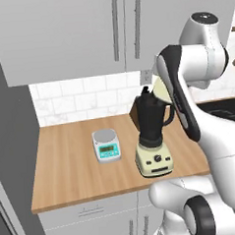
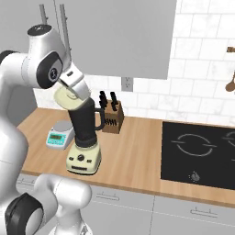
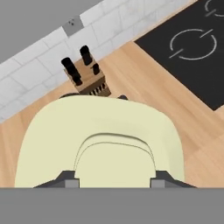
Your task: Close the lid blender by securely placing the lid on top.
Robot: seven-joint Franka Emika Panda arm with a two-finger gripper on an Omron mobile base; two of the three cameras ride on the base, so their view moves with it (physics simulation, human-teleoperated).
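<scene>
Wood counter; white tile backsplash at 12 o'clock; grey upper cabinets above; black cooktop at 3 o'clock; grey drawers below.

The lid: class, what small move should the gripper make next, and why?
Probably level the lid and ease it forward over the jar, then down. The gripper holds it by its knob, tilted, just short of the mouth of the blender jar. In the hand view the jar's dark rim peeks past the lid's far edge, so it is not yet seated flat.

White arm bent over from above, gripper pointing down, fingers clamped on the lid's knob
</scene>
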